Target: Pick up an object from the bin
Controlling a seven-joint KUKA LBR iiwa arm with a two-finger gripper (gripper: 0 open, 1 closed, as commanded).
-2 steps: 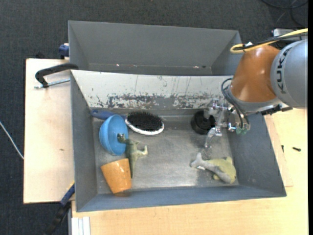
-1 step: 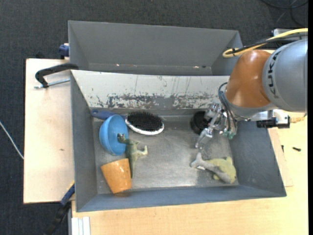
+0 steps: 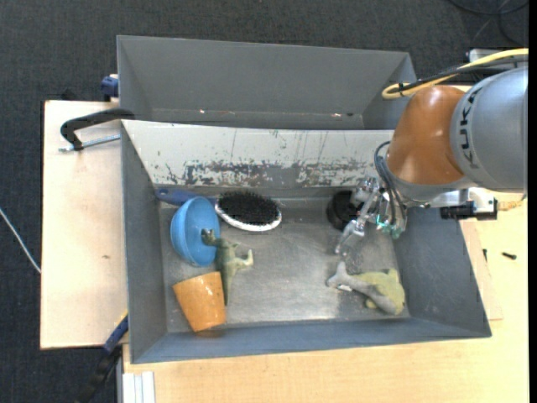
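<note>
My gripper point(image 3: 366, 235) hangs at the right side of the bin, open, with nothing between its fingers. Just below it, in the front right corner, a grey and olive toy animal point(image 3: 375, 288) lies on its side on the floor, apart from the gripper. A black round thing point(image 3: 340, 210) sits right behind the gripper against the back wall, partly hidden by it.
On the left are a blue bowl point(image 3: 194, 229), a green toy dinosaur point(image 3: 229, 261) and an orange cup point(image 3: 202, 301) lying close together. A black oval hairbrush with a white rim point(image 3: 248, 211) lies by the back wall. Bare floor spans the middle.
</note>
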